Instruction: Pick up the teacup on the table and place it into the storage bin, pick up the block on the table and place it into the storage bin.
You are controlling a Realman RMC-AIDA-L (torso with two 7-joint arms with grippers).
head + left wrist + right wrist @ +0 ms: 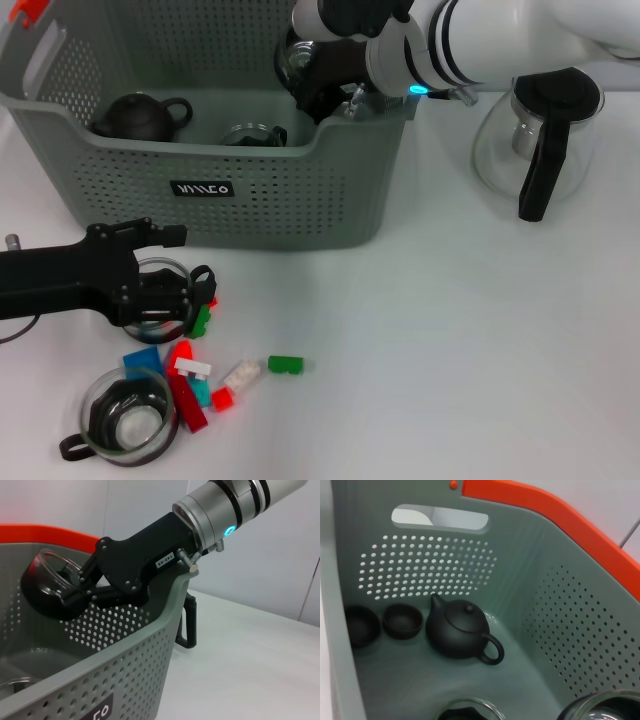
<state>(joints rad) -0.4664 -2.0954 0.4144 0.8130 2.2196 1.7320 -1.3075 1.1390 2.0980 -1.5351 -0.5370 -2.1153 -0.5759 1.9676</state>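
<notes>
Right pincer [60, 592] clamping clear glass teacup [47, 582], dark inside, over bin [300, 190] interior. Left pincer [185, 300] hovering above bench [450, 350], closing around another glass cup [160, 295] beside blocks [285, 364].

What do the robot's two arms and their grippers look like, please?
The right arm is glossy white with black rings, a silver wrist collar and a blue-lit ring. Its black right gripper carries a small white label. The left gripper and its forearm are matte black, with visible screws.
</notes>
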